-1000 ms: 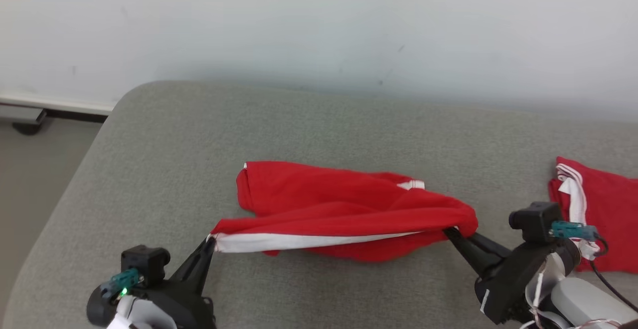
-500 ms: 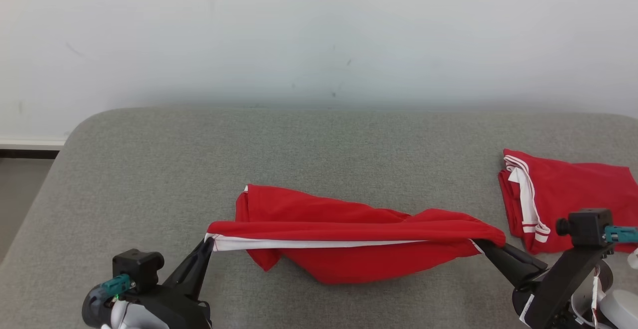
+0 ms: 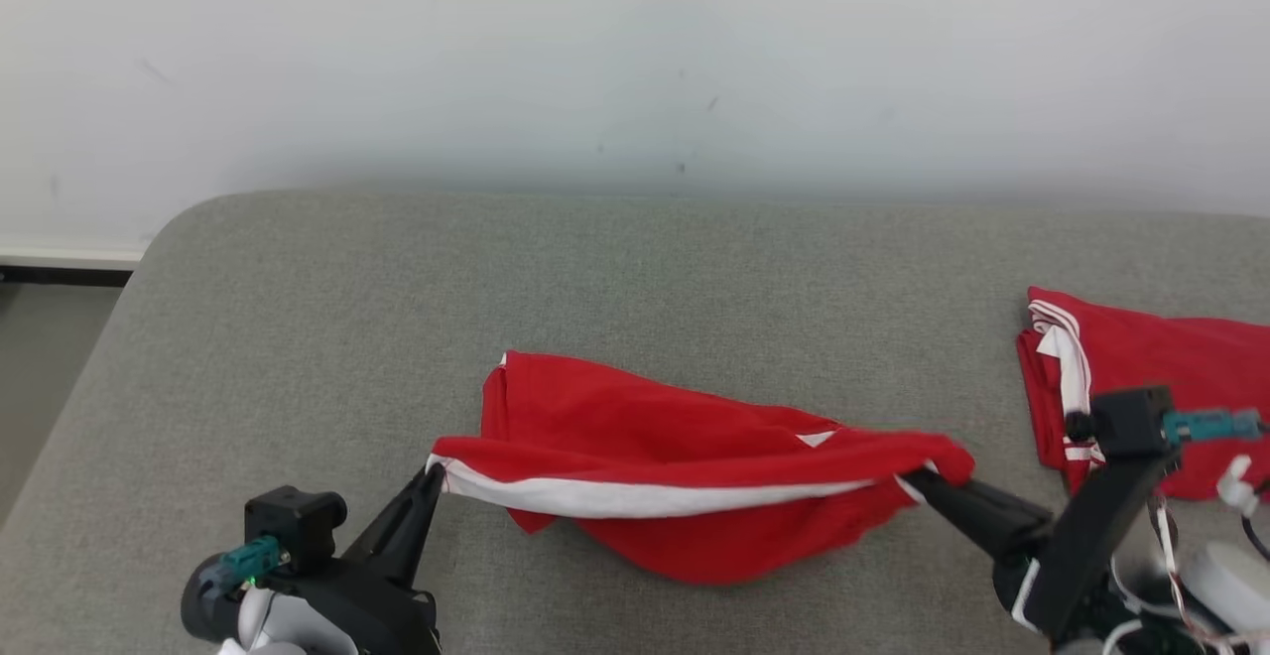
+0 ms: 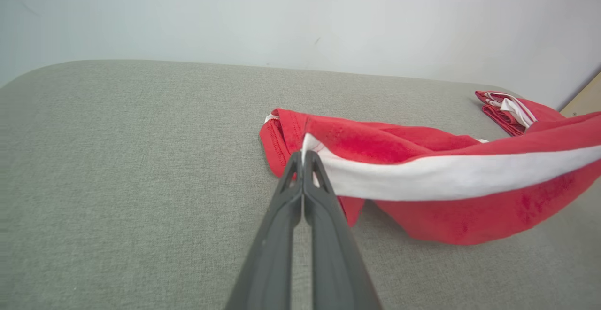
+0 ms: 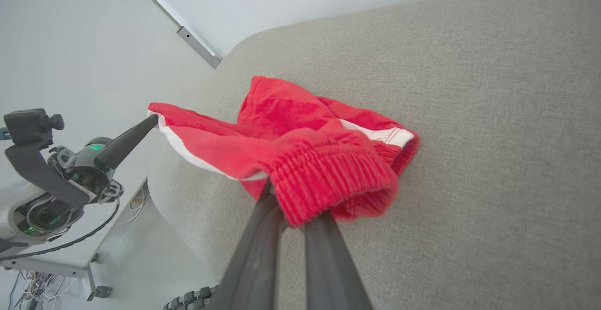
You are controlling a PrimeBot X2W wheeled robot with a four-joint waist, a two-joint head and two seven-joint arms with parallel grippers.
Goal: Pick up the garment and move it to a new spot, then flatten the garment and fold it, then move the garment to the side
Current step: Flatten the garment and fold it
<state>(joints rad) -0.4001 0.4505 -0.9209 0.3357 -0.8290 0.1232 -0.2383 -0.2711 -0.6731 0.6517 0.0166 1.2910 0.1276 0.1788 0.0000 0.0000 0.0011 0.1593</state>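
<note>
**Red garment strung between two closed end effectors**

The left end effector (image 3: pixel 434 471) is pinched fully shut on one corner of the red garment (image 3: pixel 695 437), right where its white stripe (image 3: pixel 635 498) begins. In the left wrist view, the two fingers meet at their tips (image 4: pixel 303 155) with the cloth edge caught between them.

The right end effector (image 3: pixel 908 479) is closed on the opposite end. In its own wrist view the ribbed red band (image 5: pixel 333 174) bunches over the fingertips and hides them.

The garment hangs between the two end effectors. Its gripped edge is raised and sags slightly in the middle. The rest of the cloth trails away beyond the fingertips and droops onto the grey fabric-covered desk (image 3: pixel 595 268), where its far part lies rumpled.

A second red garment with white trim (image 3: pixel 1151 367) lies folded on the desk, just past the right end effector on its outer side and apart from the held one. A pale wall (image 3: pixel 595 60) rises behind the desk.
</note>
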